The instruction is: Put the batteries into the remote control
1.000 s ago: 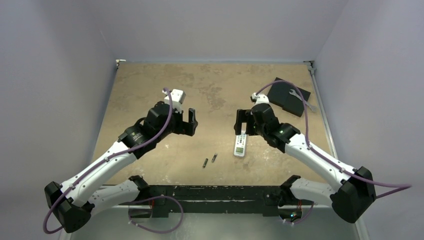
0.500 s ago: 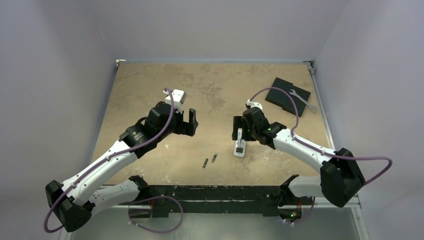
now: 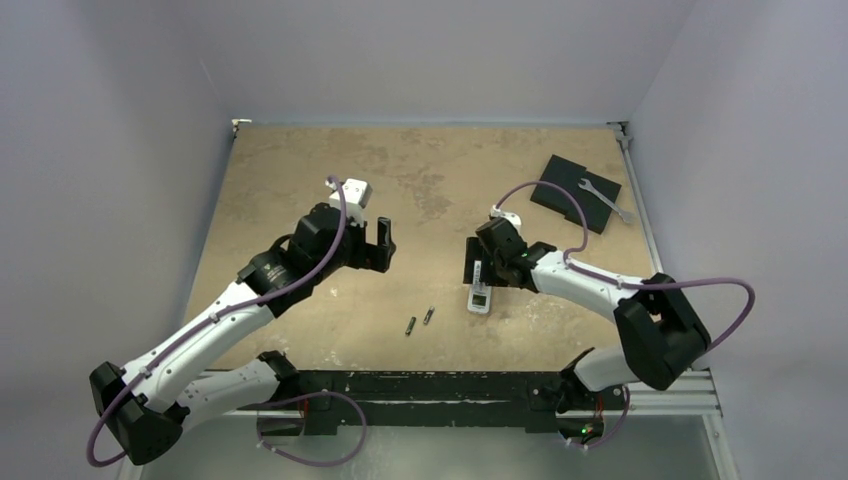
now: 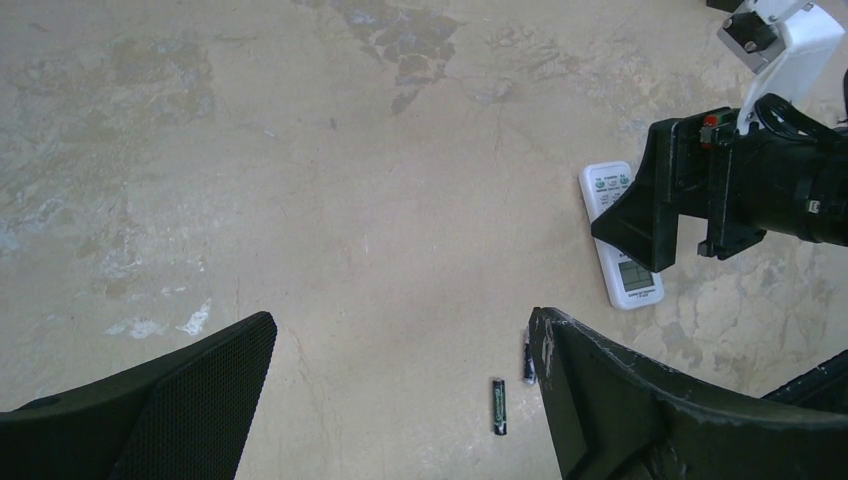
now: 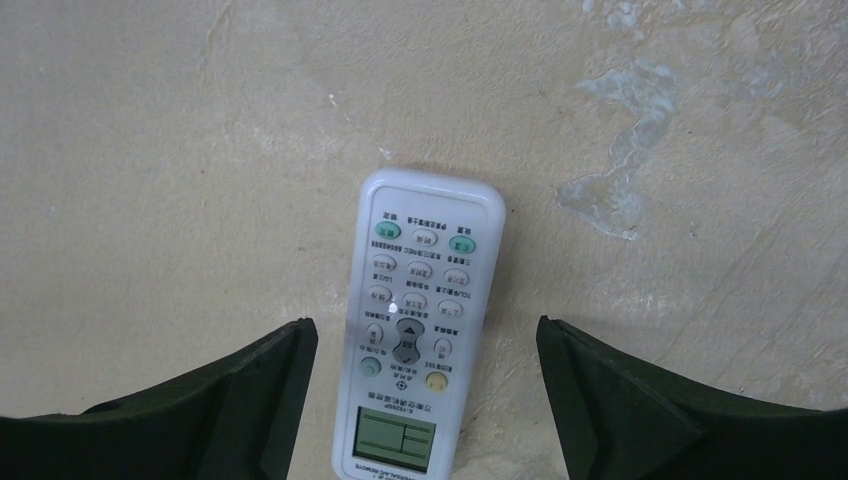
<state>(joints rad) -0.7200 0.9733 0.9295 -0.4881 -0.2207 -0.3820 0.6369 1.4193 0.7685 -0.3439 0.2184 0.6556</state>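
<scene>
Left pincer (image 3: 385,247): fingers spread wide, holding nothing. Two batteries (image 4: 498,405) lie flat by one fingertip, roughly parallel, apart from each other. Remote (image 5: 425,230): face up, long axis in line with the right pincer (image 5: 422,335), screen end toward the wrist. Spread fingers straddle it, with a gap on each side.

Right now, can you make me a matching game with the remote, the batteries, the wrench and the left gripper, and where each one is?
Things:
1. remote control
2. batteries
3. wrench
4. left gripper

Places:
A. resting on the black pad
B. up in the air, open, holding nothing
C. face up between the open fingers of the right gripper
D. side by side on the table, untouched

Pairs: 1-C, 2-D, 3-A, 4-B
</scene>
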